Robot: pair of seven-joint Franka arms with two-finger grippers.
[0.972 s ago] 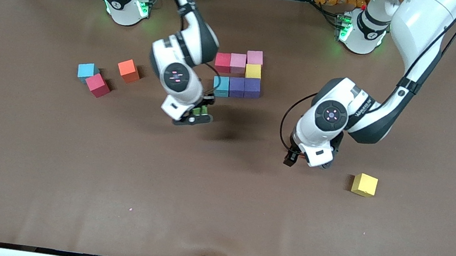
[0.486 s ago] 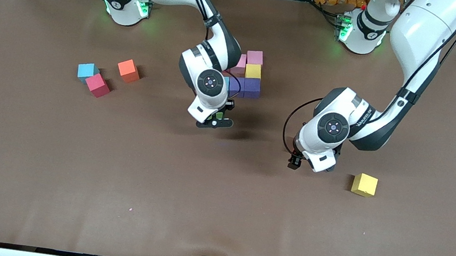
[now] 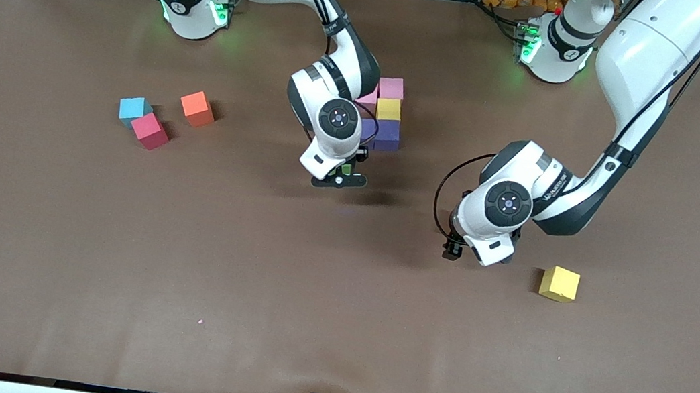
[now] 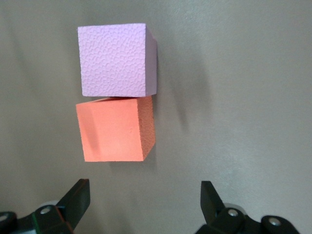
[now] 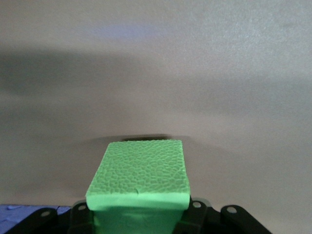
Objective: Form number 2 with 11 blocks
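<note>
My right gripper point(image 3: 340, 176) is shut on a green block point(image 3: 345, 169) point(image 5: 139, 175) and hangs just above the table, at the camera-side edge of a tight cluster of blocks. Of that cluster I see a pink block point(image 3: 391, 87), a yellow block point(image 3: 389, 108) and a purple block point(image 3: 388, 135); the right hand covers the rest. My left gripper point(image 3: 460, 246) point(image 4: 144, 195) is open over bare table. Its wrist view shows a pale pink block point(image 4: 114, 61) touching an orange-red block point(image 4: 114, 129); the left hand hides both in the front view.
Toward the right arm's end lie a light blue block point(image 3: 133, 108), a red block point(image 3: 149, 131) touching it, and an orange block point(image 3: 197, 108). A loose yellow block point(image 3: 560, 283) sits beside the left hand, toward the left arm's end of the table.
The right arm has carried the green block toward the left arm's end, up to the cluster, and now covers its red and light blue cubes. The left hand shifted only slightly.
</note>
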